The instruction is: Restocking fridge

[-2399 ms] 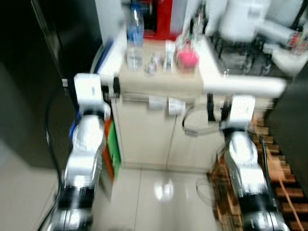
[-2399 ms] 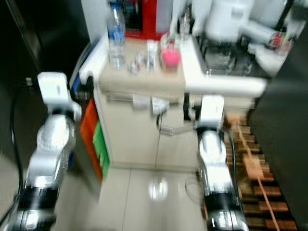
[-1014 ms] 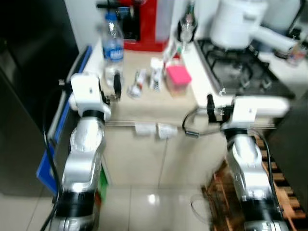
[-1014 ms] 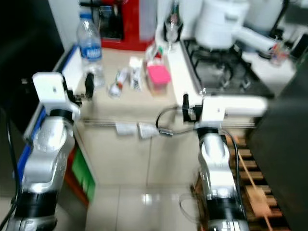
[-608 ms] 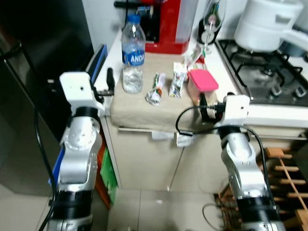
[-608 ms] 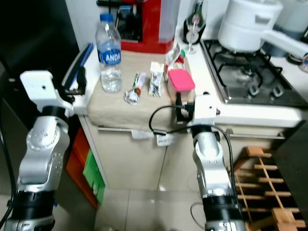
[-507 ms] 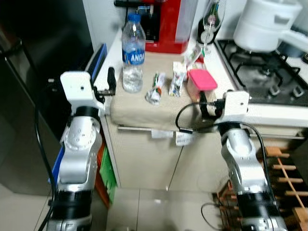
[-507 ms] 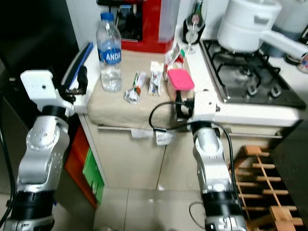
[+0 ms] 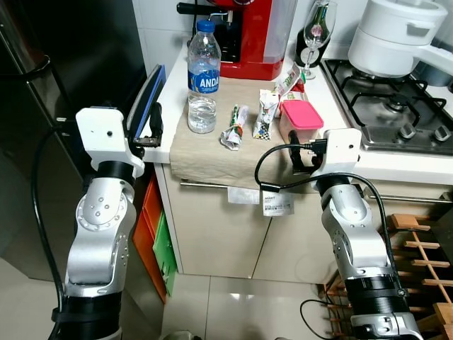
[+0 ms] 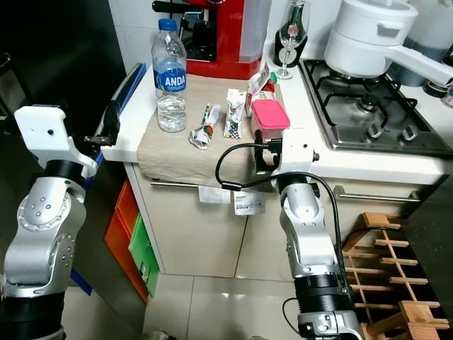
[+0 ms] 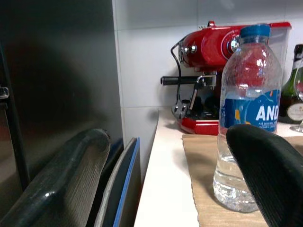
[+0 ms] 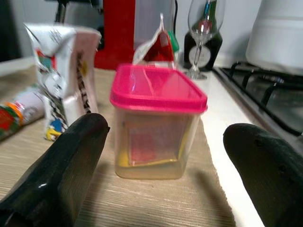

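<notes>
Left gripper (image 11: 175, 184) hovers fingers wide, empty, at the counter's (image 9: 170, 78) left edge, aimed left of the water bottle (image 9: 203, 76) standing near the left edge of the beige mat (image 9: 205, 152). Right of the bottle lie two snack packets (image 9: 233, 127), then a pink-lidded container (image 12: 157, 121) near the mat's right edge. Right gripper (image 12: 161, 156) sits at the counter's front edge, fingers spread wide, empty, just before the container.

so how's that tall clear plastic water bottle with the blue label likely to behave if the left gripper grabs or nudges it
The tall clear plastic water bottle with the blue label is tall on a narrow base, so a high nudge would probably tip it. It looks only partly full, so likely fairly light. Its thin ribbed wall may flex under a squeeze. The open left gripper is short of it.
</notes>
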### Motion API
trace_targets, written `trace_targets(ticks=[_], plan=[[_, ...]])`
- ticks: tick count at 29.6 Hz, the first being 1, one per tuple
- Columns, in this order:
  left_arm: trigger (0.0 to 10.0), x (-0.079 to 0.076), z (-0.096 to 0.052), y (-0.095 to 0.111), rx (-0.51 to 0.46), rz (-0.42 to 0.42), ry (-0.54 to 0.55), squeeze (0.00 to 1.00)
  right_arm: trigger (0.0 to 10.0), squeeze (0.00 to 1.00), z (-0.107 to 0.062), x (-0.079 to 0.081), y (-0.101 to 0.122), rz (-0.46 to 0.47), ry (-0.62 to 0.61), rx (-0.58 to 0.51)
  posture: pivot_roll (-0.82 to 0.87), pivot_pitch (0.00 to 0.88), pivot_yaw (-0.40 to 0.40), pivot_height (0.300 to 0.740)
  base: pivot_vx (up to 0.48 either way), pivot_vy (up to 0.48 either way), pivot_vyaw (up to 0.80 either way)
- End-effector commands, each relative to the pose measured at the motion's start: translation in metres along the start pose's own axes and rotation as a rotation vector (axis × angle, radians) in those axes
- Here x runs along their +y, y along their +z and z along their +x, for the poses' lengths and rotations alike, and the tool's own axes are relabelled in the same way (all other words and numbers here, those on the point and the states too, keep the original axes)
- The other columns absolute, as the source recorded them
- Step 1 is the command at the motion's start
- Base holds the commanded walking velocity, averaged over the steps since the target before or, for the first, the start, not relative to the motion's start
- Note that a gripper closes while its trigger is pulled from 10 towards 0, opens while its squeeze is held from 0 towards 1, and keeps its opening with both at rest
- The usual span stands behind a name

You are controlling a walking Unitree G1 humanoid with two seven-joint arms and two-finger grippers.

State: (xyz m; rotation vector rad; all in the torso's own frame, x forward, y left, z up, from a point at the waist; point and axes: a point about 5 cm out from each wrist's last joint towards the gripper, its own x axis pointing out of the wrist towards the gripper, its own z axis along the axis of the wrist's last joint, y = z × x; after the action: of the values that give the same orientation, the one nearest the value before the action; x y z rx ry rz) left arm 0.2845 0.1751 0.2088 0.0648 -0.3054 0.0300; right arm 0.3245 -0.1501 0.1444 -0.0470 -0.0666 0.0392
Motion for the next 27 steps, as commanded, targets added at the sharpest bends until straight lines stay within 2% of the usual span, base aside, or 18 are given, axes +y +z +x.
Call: trace_targets(ticks=[1, 12, 27], plan=[[10.0, 0.002, -0.003, 0.003, 0.007, 0.006, -0.011, 0.00, 10.0, 0.00, 0.005, -0.003, 0.004, 0.004, -0.016, -0.008, 0.07, 0.050, 0.028, 0.740, 0.000, 0.000, 0.00], [10.0, 0.006, -0.013, 0.006, 0.037, 0.025, -0.001, 0.00, 10.0, 0.00, 0.024, -0.002, 0.007, 0.019, -0.007, -0.004, 0.10, 0.086, 0.018, 0.740, 0.000, 0.000, 0.00], [10.0, 0.009, -0.020, 0.006, 0.068, 0.032, 0.016, 0.00, 10.0, 0.00, 0.041, 0.003, 0.001, 0.057, -0.027, 0.041, 0.12, 0.122, 0.011, 0.740, 0.000, 0.000, 0.00]])
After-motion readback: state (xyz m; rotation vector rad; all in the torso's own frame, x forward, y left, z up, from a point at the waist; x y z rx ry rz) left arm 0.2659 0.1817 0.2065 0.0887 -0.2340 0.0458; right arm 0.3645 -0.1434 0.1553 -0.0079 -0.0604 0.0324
